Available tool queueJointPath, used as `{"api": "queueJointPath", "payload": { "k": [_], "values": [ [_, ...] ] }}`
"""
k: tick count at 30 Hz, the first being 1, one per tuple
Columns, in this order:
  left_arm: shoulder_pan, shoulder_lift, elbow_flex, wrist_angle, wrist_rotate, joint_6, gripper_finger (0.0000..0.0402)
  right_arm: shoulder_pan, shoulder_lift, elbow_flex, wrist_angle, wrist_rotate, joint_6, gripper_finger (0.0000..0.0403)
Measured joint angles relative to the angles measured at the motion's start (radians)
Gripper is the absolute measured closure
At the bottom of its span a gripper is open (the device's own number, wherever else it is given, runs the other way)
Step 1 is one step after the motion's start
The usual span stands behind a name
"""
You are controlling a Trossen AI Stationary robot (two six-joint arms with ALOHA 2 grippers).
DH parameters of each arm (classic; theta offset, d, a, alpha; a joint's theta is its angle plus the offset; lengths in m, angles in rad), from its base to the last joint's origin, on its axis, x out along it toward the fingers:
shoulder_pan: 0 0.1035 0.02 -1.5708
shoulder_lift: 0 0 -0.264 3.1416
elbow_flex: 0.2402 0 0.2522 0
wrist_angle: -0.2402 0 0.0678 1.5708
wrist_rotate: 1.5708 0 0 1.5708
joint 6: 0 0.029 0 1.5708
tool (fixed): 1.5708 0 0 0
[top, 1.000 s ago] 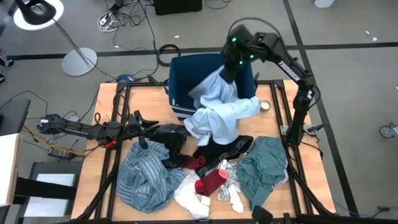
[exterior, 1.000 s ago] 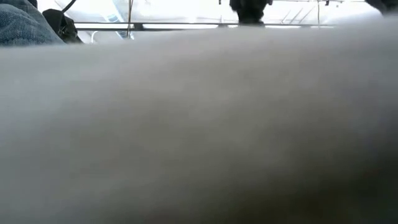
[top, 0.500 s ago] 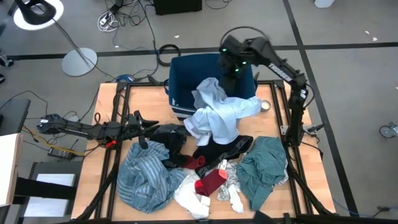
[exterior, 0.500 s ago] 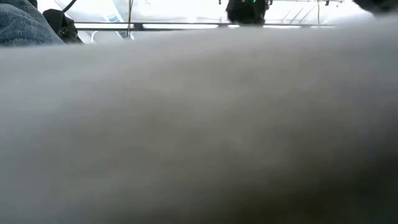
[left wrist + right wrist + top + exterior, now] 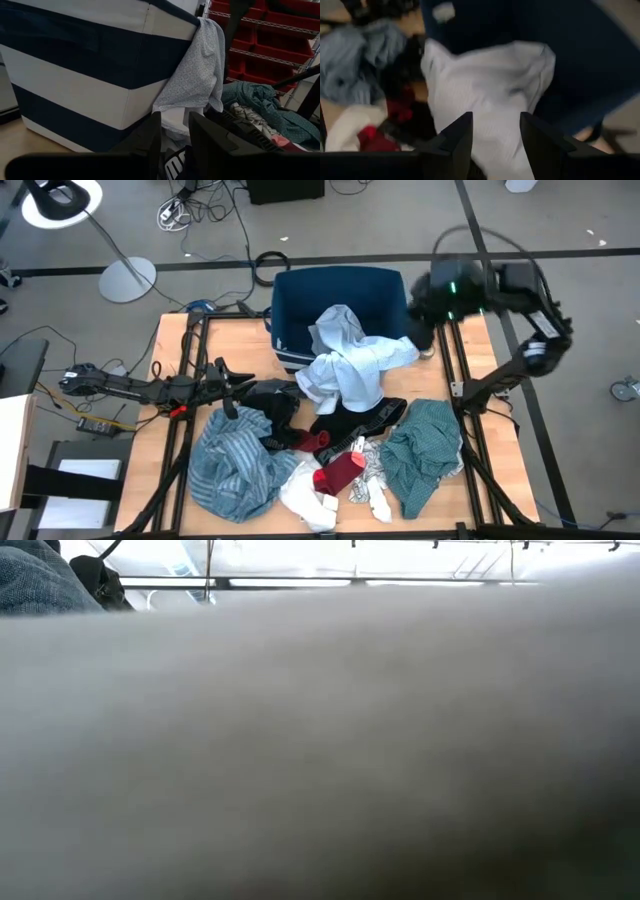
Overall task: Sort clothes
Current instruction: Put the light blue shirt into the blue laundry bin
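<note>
A light blue shirt [image 5: 352, 362] hangs over the near rim of the dark blue bin [image 5: 340, 285]; it also shows in the right wrist view [image 5: 485, 85] and the left wrist view [image 5: 197, 70]. My right gripper [image 5: 420, 330] [image 5: 496, 132] is open and empty, above the bin's right side. My left gripper [image 5: 235, 387] [image 5: 175, 137] is open, low at the table's left beside a black garment [image 5: 272, 400]. Blue striped [image 5: 235, 462], teal green [image 5: 425, 445], dark red [image 5: 340, 472], white [image 5: 305, 495] and black [image 5: 355, 420] clothes lie in a heap on the table.
The striped bin [image 5: 75, 75] stands at the table's far edge. Dark frame rails [image 5: 455, 410] run along the table's right and left sides. In the low view a pale cloth [image 5: 320, 740] lies against the lens and hides the table. Red shelf bins [image 5: 270, 45] stand beyond.
My right gripper has let go of the light blue shirt above the bin and swung toward the table's right edge. The shirt's raised top has dropped onto the bin's near rim; its lower part has stayed on the heap.
</note>
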Motion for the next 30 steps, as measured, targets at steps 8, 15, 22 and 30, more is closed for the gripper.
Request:
{"api": "queueJointPath", "payload": {
  "k": [8, 15, 22, 30],
  "values": [
    [0.000, 0.000, 0.000, 0.002, -0.003, 0.000, 0.0296, 0.352, -0.238, -0.482, 0.011, 0.273, 0.425, 0.0240],
    [0.000, 0.000, 0.000, 0.003, -0.003, 0.000, 0.0296, 0.497, -0.325, -0.851, 0.224, 0.269, 0.566, 0.0232],
    [0.000, 0.000, 0.000, 0.003, -0.003, -0.006, 0.0296, 0.544, -0.309, -1.140, 0.550, 0.275, 0.528, 0.0185],
    [0.000, 0.000, 0.000, 0.000, -0.003, -0.007, 0.0296, 0.529, -0.269, -1.424, 1.080, 0.401, 0.350, 0.0129]
  ]
}}
